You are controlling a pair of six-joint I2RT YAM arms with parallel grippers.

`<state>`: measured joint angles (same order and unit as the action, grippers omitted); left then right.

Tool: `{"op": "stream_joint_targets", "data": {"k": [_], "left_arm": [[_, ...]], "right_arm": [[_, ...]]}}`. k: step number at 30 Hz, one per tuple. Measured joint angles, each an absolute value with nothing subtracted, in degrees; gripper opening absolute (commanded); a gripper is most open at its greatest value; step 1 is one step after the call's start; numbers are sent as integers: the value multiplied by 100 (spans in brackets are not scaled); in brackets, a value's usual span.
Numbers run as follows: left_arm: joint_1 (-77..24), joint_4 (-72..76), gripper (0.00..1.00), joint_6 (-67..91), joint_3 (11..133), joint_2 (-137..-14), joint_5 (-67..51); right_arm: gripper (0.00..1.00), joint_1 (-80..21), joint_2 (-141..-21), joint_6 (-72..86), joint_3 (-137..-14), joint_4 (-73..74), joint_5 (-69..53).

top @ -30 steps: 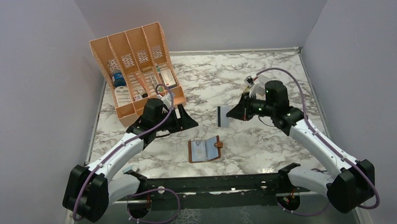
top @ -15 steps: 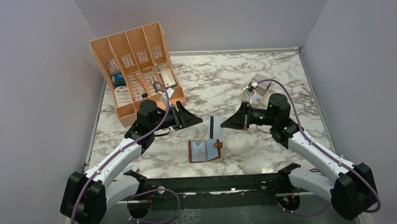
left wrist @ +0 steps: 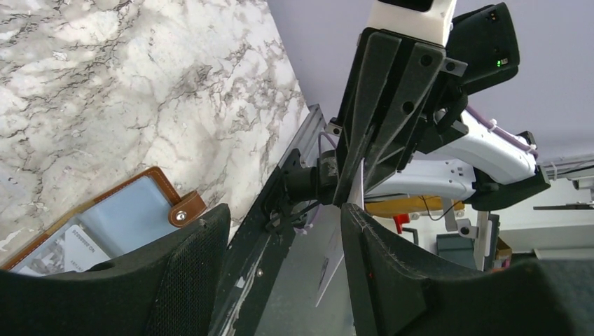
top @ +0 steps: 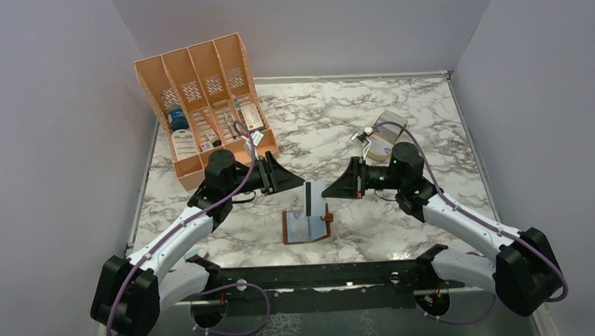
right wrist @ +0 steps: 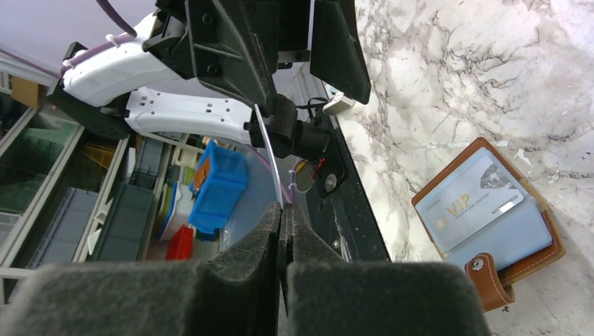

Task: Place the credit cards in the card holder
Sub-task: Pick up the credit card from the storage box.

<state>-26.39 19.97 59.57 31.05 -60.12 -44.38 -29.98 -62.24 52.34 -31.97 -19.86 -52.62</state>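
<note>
Right gripper (top: 327,195) (right wrist: 282,210): closed, pinching one card (top: 316,197) (right wrist: 270,150) by its edge. The right wrist view shows the two pads pressed flat against the thin plastic with no gap. The card is held roughly flat, with a dark stripe along one side in the top view.

Left gripper (top: 299,184) (left wrist: 280,210): jaws apart, holding nothing. It faces the right gripper across the middle of the surface (top: 315,115). In the left wrist view the held card appears edge-on in the gap between the left fingers, closer to the right-hand finger (left wrist: 392,273) than to the other. No contact with either finger is visible.

Card holder (top: 300,228) (left wrist: 119,224) (right wrist: 490,224): lies open and flat on the surface near the front edge, just below the two grippers in the top view, with the clear sleeves facing up. The snap tab (top: 329,225) (right wrist: 483,276) hangs off its right side. A second card (right wrist: 469,203), pale with "VIP" printed on it, sits inside one sleeve.

Held card against holder: in the top view the card's lower edge overlaps the far edge of the holder. I cannot tell whether it touches the sleeve or hangs just above it.

Other items: an orange organiser (top: 202,89) with small boxes and bottles stands at the back left, well apart from the holder. A small tan stand (top: 389,131) sits behind the right arm, partly hidden by its cable.
</note>
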Motion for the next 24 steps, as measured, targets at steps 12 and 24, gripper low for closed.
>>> {"op": "stream_joint_targets", "data": {"k": [12, 24], "left_arm": [[-2655, 2224, 82, 6311, 2934, -5701, -4458], [-2676, 2355, 55, 6479, 2851, -5389, -4460]], "right_arm": [[1, -3264, -6381, 5437, -3194, -2381, -5264], [1, -3343, -6501, 5690, -3046, -2930, -5262]]}}
